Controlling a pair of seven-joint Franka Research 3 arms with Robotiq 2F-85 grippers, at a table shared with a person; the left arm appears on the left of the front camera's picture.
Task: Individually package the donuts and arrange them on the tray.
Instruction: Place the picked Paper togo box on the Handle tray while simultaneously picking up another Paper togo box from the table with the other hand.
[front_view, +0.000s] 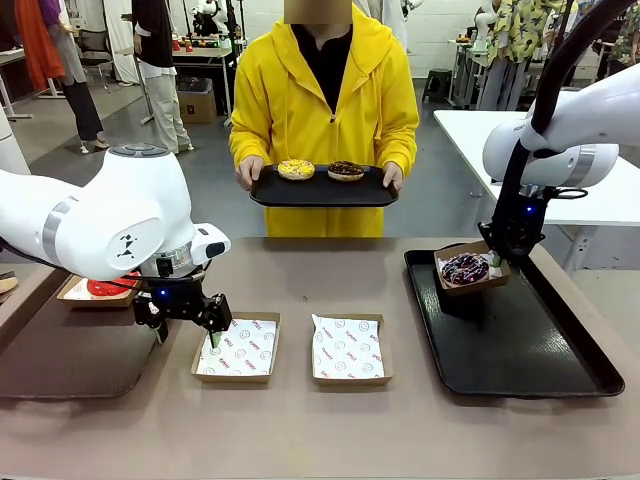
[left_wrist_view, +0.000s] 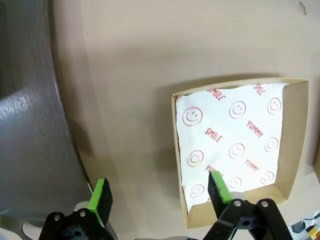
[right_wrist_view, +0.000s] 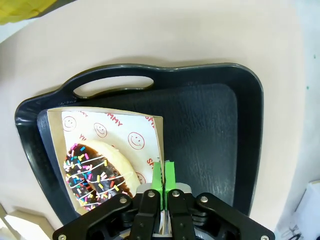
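The bench (front_view: 400, 430) carries a big black tray (front_view: 520, 350). At its far end the right hand (right_wrist_view: 163, 167) is pinched shut on a box (right_wrist_view: 125, 122) holding a dark sprinkled donut (right_wrist_view: 92, 175). The left hand (left_wrist_view: 160, 192) is wide open, holding nothing, by an empty box (left_wrist_view: 287, 160). A person's small tray (front_view: 320, 192) carries a yellow donut (front_view: 296, 169) and a brown donut (front_view: 346, 171).

left claw (left_wrist_view: 159, 182): spread wide | one pad (left_wrist_view: 219, 187) over paper-lined box (left_wrist_view: 294, 145) edge | dark surface (left_wrist_view: 30, 125) alongside, possibly tray
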